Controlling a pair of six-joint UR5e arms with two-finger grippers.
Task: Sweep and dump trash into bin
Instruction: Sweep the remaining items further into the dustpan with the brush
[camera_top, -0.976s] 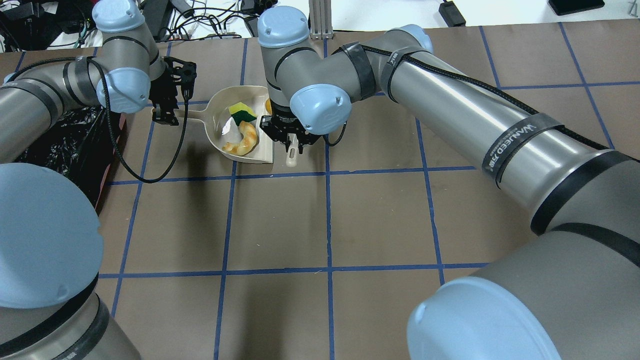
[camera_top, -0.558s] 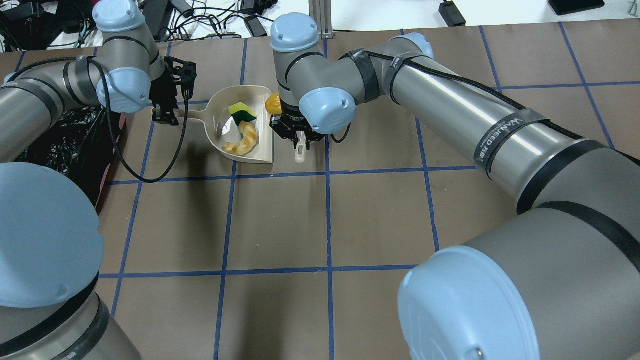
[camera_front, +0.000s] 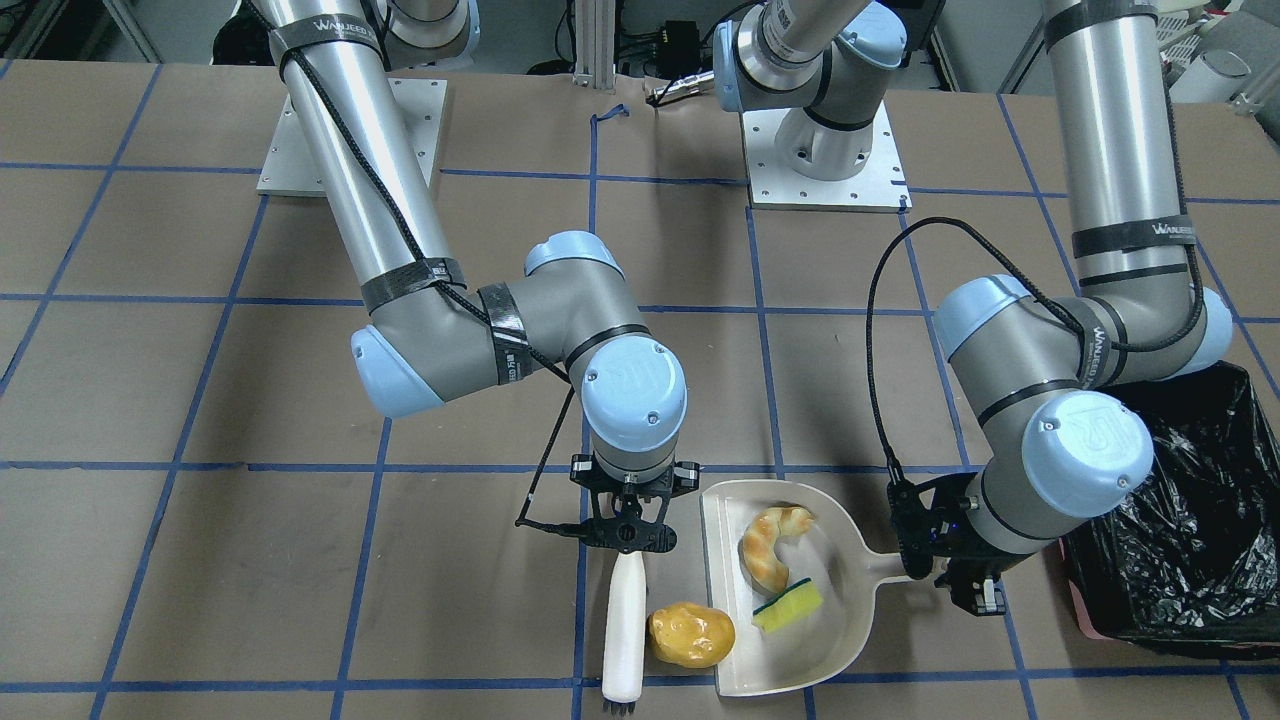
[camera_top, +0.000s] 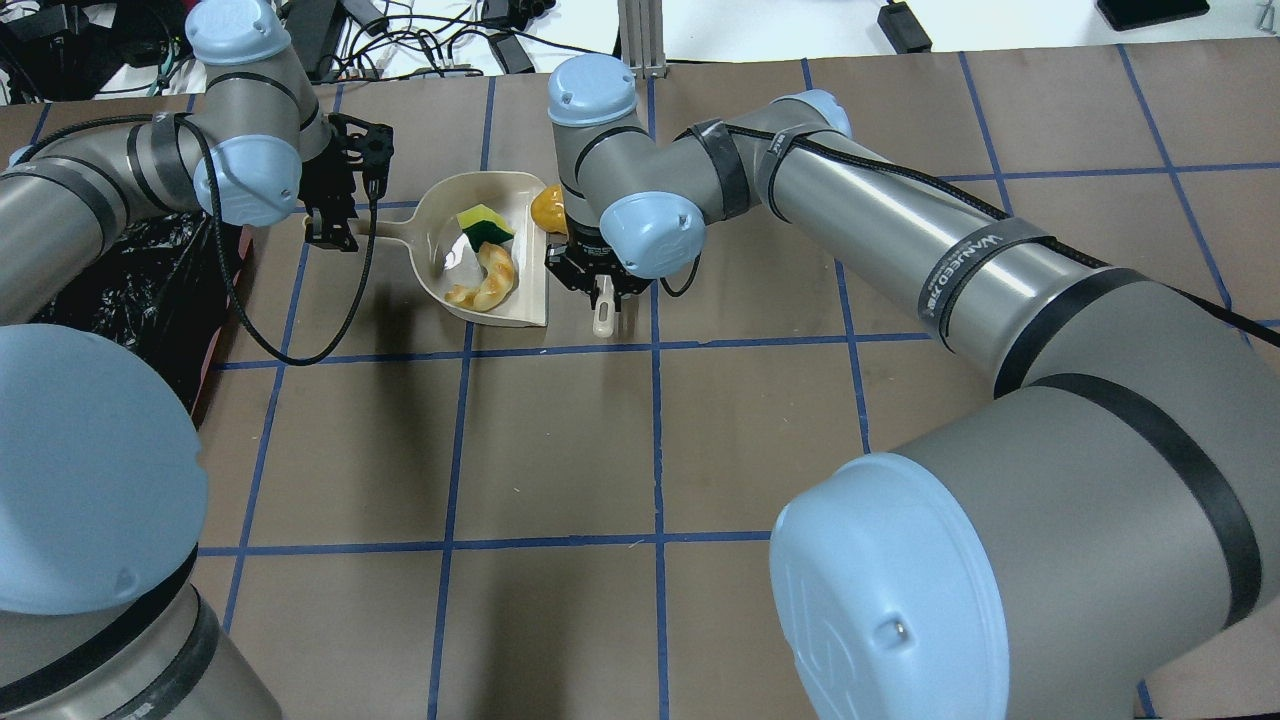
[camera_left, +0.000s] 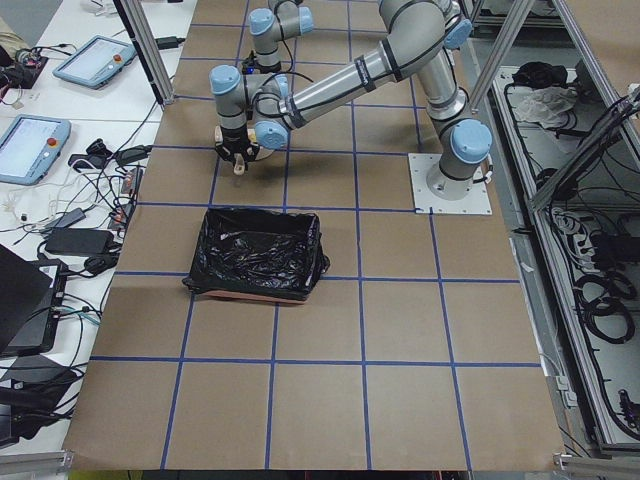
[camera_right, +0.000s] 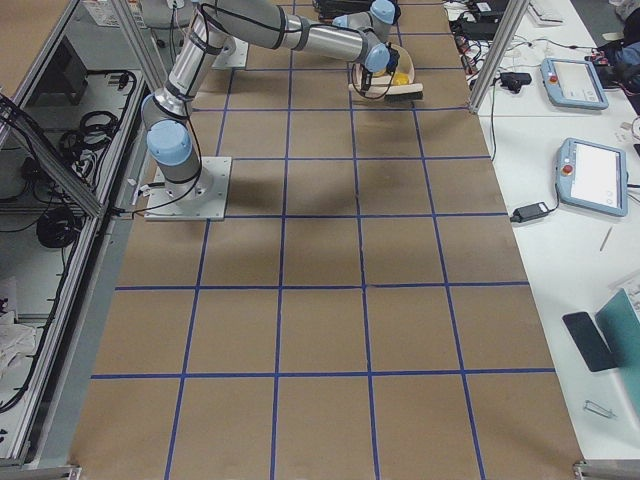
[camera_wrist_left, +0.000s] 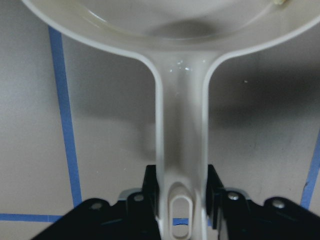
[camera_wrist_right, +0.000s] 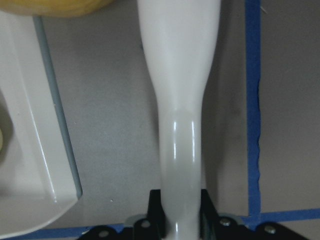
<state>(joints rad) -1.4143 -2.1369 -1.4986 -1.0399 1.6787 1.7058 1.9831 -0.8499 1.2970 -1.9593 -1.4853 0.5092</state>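
Two robot arms work a brown paper counter (camera_front: 200, 400) marked with a blue tape grid. The left pincer (camera_top: 332, 232) is clamped on the end of a cream dustpan's (camera_front: 850, 610) handle, its black fingers (camera_wrist_left: 215, 192) pressed against both sides of the grip in the left wrist view. The pan is held tilted, its handle end raised off the counter, with its open lip facing the right arm.

Inside the pan lie a croissant (camera_front: 768, 545) and a yellow-and-green sponge (camera_front: 788, 605), close to each other; the overhead view shows a pale scrap beside them that I cannot identify.

The right pincer (camera_front: 625, 535) is closed around the narrow end of a white brush (camera_front: 627, 625). The brush runs roughly parallel to the pan's lip, well clear of it, with dark bristles showing at the end farthest from the robot. The right wrist view shows bare counter between the brush's handle and the edge of the pan.

A yellow potato (camera_front: 690, 634) rests on the counter outside the pan, wedged between the brush and the lip. It sits just beside the brush head, its other side at the pan's edge; whether it touches either I cannot tell.

The bin (camera_front: 1180, 540), lined with a black bag, stands open on the counter beyond the left arm, near the handle end of the dustpan.
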